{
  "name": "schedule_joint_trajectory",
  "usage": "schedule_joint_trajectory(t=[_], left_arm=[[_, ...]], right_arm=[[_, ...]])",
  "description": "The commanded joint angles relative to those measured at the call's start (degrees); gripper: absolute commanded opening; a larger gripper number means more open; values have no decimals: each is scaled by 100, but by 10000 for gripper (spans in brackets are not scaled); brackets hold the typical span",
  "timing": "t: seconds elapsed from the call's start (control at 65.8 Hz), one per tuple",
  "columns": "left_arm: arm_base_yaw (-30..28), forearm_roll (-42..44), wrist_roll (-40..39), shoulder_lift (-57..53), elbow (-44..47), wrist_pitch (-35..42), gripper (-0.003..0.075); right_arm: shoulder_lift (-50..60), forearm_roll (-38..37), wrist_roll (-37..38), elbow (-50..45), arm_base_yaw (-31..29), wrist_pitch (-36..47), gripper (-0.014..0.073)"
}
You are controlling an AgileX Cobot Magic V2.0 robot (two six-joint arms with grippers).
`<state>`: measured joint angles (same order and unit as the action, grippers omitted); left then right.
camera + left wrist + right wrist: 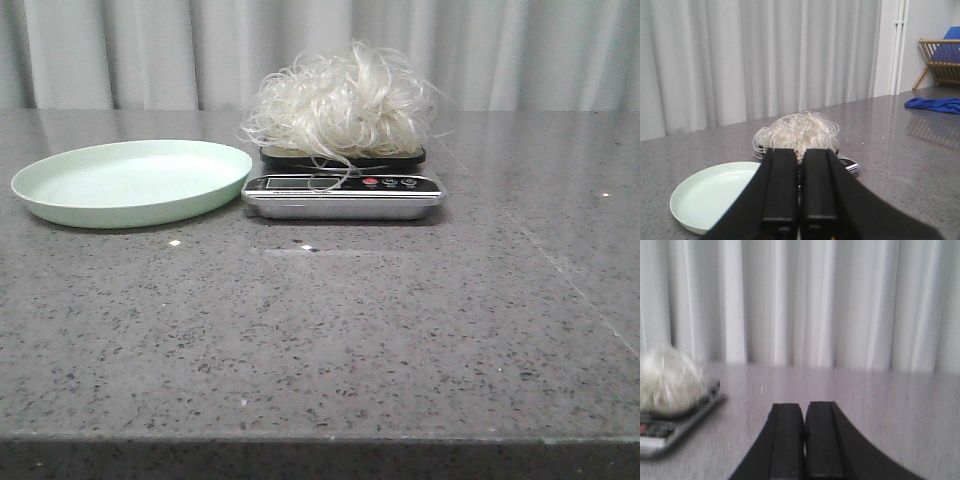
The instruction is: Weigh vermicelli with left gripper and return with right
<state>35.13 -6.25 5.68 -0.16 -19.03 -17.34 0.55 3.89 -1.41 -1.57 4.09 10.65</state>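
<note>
Grey speckled stone tabletop (330,340) fills the front view, its near stretch bare apart from a few bright glints of reflected light. Farther back on the left sits a round, shallow, pale mint-green plastic plate (132,181) with nothing on it, its rim just beside the left end of a small kitchen scale with a silver body and a black weighing platform (343,190). On that platform rests the vermicelli (342,105), a fluffy mound of thin, curly, translucent white strands; it covers the platform, and a few loops hang down over the scale's display and front panel with its red and dark buttons. Behind the table hangs a pleated pale grey curtain (130,50). Neither arm appears in the front view. In the left wrist view, the left gripper (799,187), black with two thick angular fingers, is clenched with the fingers pressed together and nothing between them; it points toward the plate and the mound on the scale and is clear of both. Far off in that view lie a crumpled blue cloth (935,104) on the tabletop and a wooden rack (940,62) behind it. In the right wrist view, the right gripper (804,440), also black, is clenched on nothing above bare tabletop, with the scale and mound well apart to one side, somewhat blurred.
</note>
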Motion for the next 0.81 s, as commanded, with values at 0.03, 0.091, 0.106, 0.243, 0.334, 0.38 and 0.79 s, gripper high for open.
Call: schedule_joint_trajectory(t=[0.03,0.091,0.106,0.243,0.334,0.38,0.79], left_arm=[[-23,-12,-4,60,-131,522,127],[-23,-12,-4,60,-131,531,127],[-23,-12,-4,60,-131,531,127],[-23,-12,-4,60,-131,544,127],[-23,-12,-4,60,-131,544,127],[-23,-12,-4,60,-131,544,127],[-23,-12,-4,60,-131,544,127]], right_arm=[[60,-14,-6,296,-23,1259,167],[-131,-14,-6,760,-23,668,167],[-197,-14,-6,874,-23,478,167],[-1355,-15,-6,2133,-23,-1399,167],[-2048,-1,-6,2743,-23,-1985,167],[-2339,-1,-6,2945,-23,-2117,167],[-4175,74,-6,3999,443,-2291,362]])
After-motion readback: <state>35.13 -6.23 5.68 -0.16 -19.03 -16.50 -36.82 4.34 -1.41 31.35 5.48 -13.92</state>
